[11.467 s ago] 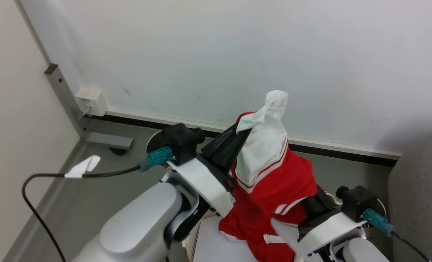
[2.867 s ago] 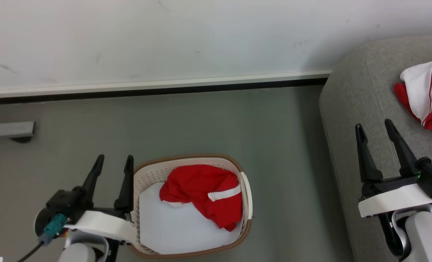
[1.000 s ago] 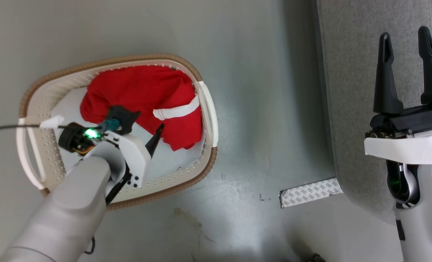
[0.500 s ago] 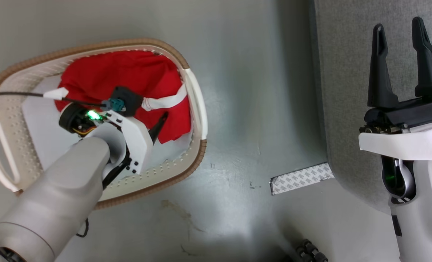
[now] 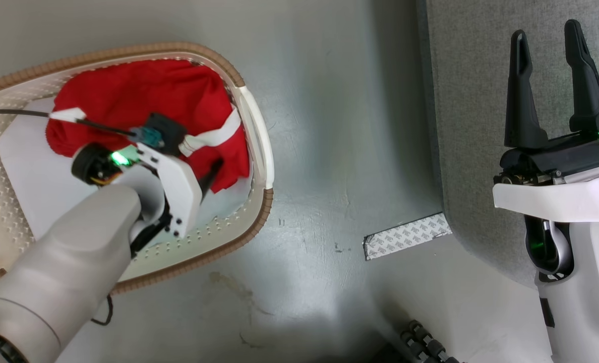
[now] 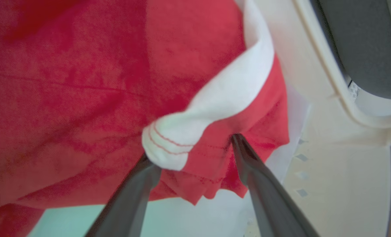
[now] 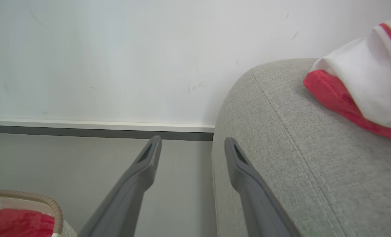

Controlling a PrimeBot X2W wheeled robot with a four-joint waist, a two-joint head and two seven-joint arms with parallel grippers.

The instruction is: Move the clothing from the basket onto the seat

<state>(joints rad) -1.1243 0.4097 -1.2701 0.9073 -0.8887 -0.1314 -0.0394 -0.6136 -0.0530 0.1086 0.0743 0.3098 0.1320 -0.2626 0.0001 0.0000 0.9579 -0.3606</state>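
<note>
The left pincer (image 6: 190, 148) stands wide open inside the basket (image 5: 266, 201). Its tips press into the clothing (image 5: 143, 93) on either side of a folded white band, with nothing clamped. That garment is bright red and lies crumpled toward the basket's right end on the pale liner (image 5: 32, 171). The right pincer (image 5: 545, 30) is spread just as wide and empty, over the grey seat (image 5: 471, 126). There a second red-and-white garment (image 7: 363, 89) lies, cut off at the picture's edge. In the head view the left wrist hides one finger, and the basket's left end is cropped.
</note>
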